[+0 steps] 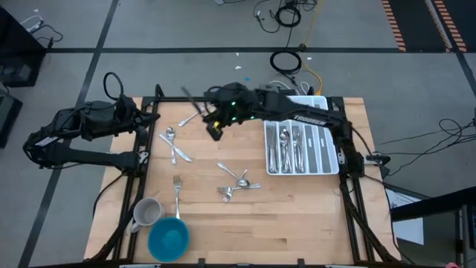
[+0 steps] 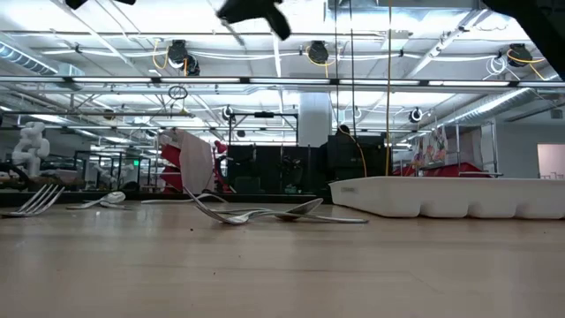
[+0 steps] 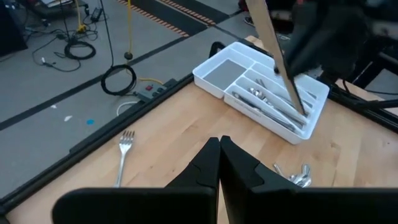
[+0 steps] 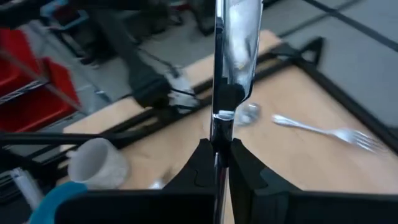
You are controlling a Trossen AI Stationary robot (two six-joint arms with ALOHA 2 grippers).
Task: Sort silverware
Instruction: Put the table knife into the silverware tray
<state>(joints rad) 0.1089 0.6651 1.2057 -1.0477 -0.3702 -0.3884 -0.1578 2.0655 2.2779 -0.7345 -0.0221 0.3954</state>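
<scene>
My right gripper (image 1: 211, 117) hovers high over the far middle of the table, shut on a silver knife (image 1: 195, 102) that also shows in the left wrist view (image 3: 273, 50) and the low view (image 2: 231, 32). Loose silverware lies flat on the wood: a fork (image 1: 192, 117), a spoon and a knife (image 1: 170, 135) far left, a fork (image 1: 177, 186) near left, and a small pile (image 1: 238, 183) in the middle. More pieces lie in the white tray (image 1: 327, 149). My left gripper (image 3: 217, 152) waits shut at the table's left edge (image 1: 145, 115). My right gripper pinches the knife between its two fingers near its middle. The knife lies across the fingers, sticking out on both sides of them. Its blade (image 4: 239, 37) is lifted clear of the table.
A grey mug (image 1: 146, 212) and a blue bowl (image 1: 169, 238) stand at the near left corner. The white tray sits at the right, far half of the table. Bare wood lies between the pile and the near edge. Black frame rails run along the table's sides.
</scene>
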